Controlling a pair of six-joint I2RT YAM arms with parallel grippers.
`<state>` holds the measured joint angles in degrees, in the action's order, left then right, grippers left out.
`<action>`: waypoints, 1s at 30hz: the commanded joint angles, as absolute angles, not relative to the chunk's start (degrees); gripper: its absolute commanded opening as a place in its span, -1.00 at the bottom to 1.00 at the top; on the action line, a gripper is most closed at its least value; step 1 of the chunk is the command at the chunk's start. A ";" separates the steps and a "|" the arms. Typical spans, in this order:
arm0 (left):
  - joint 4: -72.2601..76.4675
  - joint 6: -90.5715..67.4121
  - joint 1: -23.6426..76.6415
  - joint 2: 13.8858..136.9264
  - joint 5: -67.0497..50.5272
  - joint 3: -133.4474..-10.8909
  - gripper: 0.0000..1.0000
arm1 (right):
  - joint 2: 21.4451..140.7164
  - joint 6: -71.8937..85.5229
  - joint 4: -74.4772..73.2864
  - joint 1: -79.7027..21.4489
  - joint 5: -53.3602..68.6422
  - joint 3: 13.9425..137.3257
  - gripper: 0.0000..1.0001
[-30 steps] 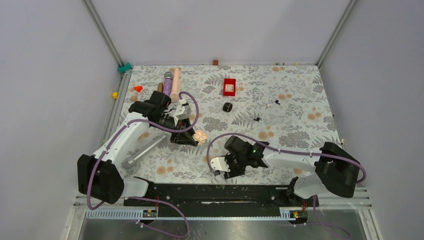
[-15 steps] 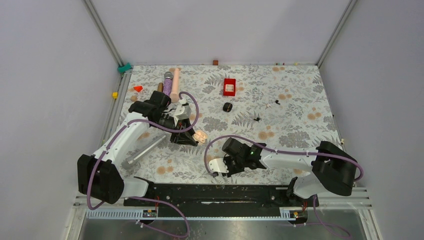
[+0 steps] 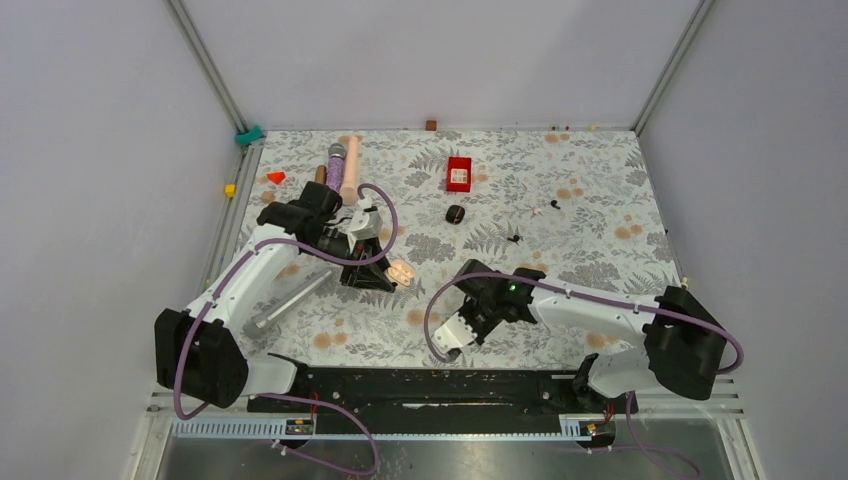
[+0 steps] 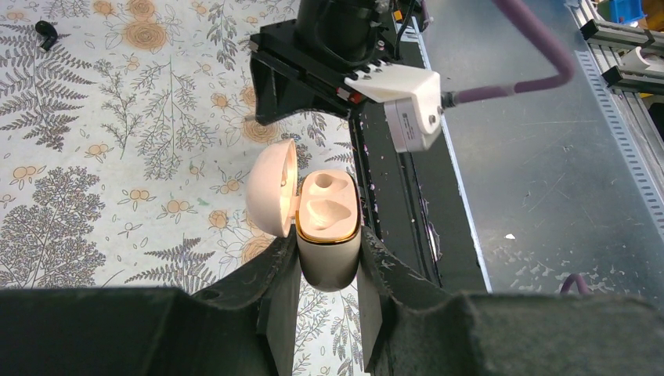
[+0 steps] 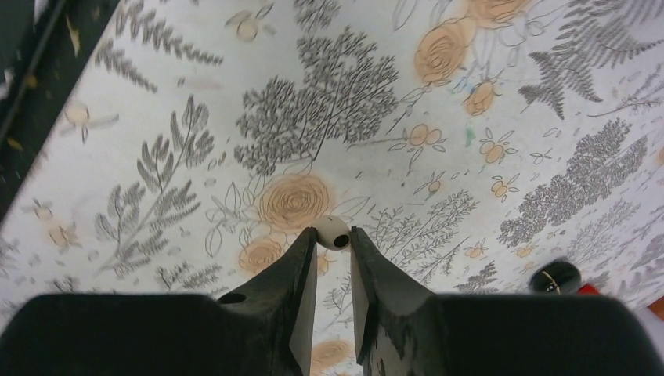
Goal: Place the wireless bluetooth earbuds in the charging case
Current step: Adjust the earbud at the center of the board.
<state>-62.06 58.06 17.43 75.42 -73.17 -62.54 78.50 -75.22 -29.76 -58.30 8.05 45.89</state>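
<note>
Our right tool [image 5: 333, 241] is closed on a whitish earbud [image 5: 333, 232]. It is pinched only at the very tips of the fingers, and most of the bud stands out past them. From the wrist view we cannot tell whether it is clear of the worktop [image 5: 156, 157]. Our left tool [image 4: 329, 258] is clamped on the lower body of the whitish charging case [image 4: 327, 205]. The lid [image 4: 272, 186] is swung open to one side and both wells look bare. Seen from overhead, the two tools are apart, with the right one nearer the front edge. Two black earbuds [image 3: 515, 238] lie farther out on the worktop, near a black case [image 3: 455, 213].

The grip is our main worry. So shallow a pinch on a rounded bud could let it squirt out or roll between the pads during the carry. We also judge that the bud's orientation may not match the moulded well, so pressing it in askew could jam it or twist the case in the left tool. The open lid stands just beside the wells and could be struck on approach.
</note>
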 commanded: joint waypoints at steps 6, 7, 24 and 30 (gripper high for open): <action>-61.99 59.93 17.13 74.28 -76.62 -63.35 -1.00 | 80.41 -101.24 -34.48 -54.17 4.28 46.65 -0.47; -61.96 59.90 17.13 74.42 -76.61 -63.38 -1.00 | 80.74 -101.85 -33.66 -54.07 3.59 46.19 -0.46; -61.98 59.94 17.07 74.63 -76.76 -63.50 -1.00 | 82.09 -96.07 -22.73 -53.29 2.48 43.96 -0.18; -62.04 60.07 17.11 74.45 -76.88 -63.39 -1.00 | 80.54 -76.61 -20.96 -53.24 0.99 46.68 -0.11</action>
<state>-62.06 58.24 17.43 75.42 -73.23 -62.54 82.87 -92.73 -22.94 -53.82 2.85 43.81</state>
